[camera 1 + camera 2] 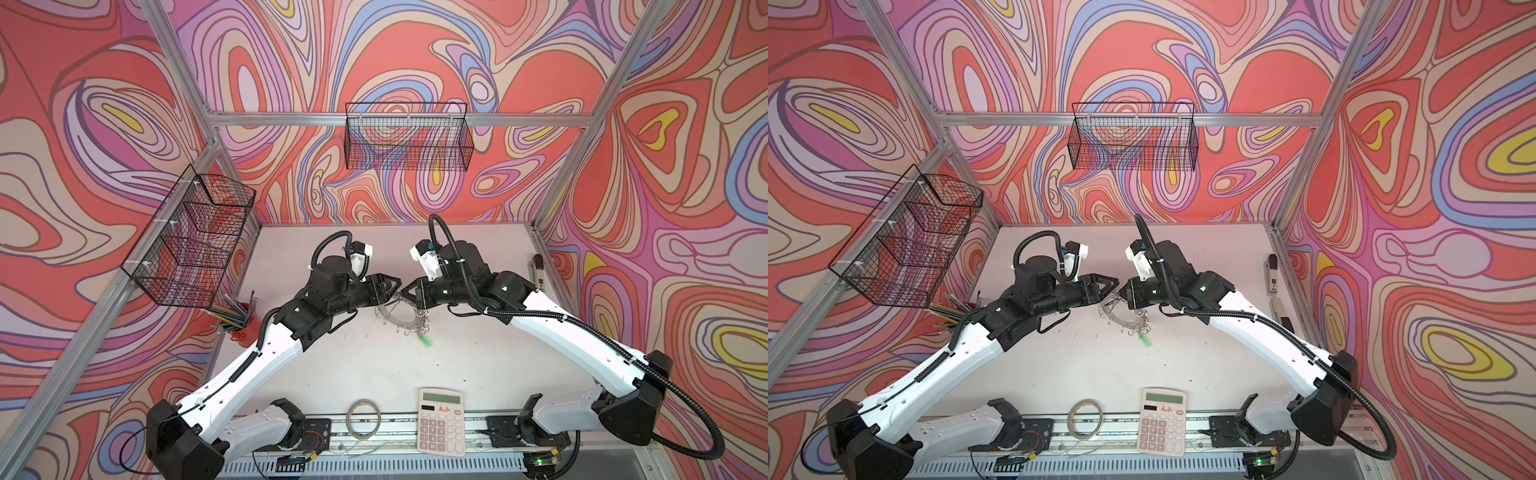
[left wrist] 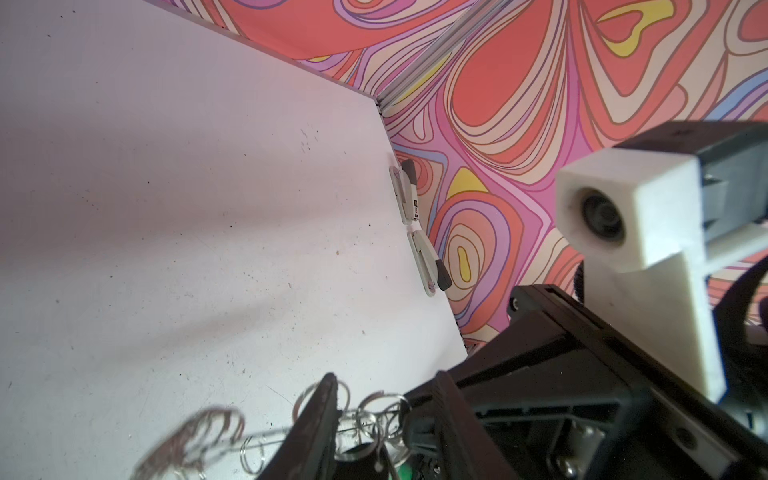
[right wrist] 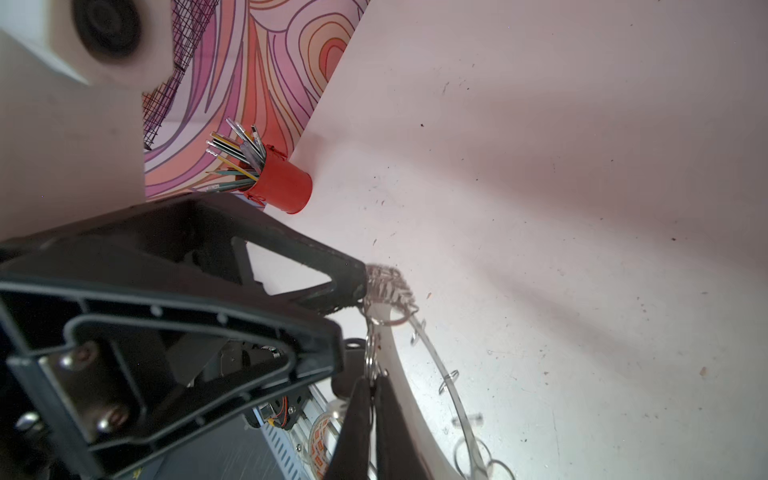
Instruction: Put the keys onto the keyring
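1. Both arms met over the middle of the white table (image 1: 332, 365), their tips almost touching in both top views.
2. The right gripper (image 3: 374, 386) had its fingers pressed together on a wire loop at the edge of the keyring (image 1: 395, 323), and this grip held that edge up.
3. The keyring was tilted, with its far edge raised at the grippers and its near edge lower. Whether the near edge touched the table could not be told.
4. The left gripper (image 1: 397, 284) was at the same raised edge. In the left wrist view its fingers (image 2: 320, 419) stood partly apart, with small loops of the ring between them. No clamped hold showed.
5. The key with the green tag (image 1: 427, 340) hung from the near right edge of the keyring and was blurred in both top views.
6. The other key could not be made out with certainty.
7. A calculator (image 1: 440, 419) and a translucent tape roll (image 1: 364, 417) lay at the near edge of the table, well apart from the ring.
8. A red cup of pencils (image 3: 282, 187) stood at the left edge of the table.
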You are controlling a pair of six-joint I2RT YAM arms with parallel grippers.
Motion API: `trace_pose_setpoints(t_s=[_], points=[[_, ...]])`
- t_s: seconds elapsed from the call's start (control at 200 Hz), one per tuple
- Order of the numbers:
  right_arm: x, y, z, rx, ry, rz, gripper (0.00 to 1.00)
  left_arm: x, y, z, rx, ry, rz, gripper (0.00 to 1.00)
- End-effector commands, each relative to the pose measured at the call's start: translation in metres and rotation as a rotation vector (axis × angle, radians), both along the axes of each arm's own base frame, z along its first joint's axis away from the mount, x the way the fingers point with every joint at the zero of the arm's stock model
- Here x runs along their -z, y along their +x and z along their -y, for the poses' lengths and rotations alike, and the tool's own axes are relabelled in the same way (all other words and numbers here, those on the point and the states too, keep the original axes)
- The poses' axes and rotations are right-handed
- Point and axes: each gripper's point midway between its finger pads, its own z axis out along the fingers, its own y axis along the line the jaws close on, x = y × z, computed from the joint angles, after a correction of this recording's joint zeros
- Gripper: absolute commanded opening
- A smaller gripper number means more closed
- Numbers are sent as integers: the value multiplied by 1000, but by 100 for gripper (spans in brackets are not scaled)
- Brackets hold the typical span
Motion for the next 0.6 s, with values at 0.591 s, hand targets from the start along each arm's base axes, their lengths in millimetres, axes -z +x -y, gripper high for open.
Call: trace_pose_setpoints(t_s=[0.591], points=[[38, 34, 27, 209, 9, -187, 0, -23, -36, 0, 217, -29, -56, 41]])
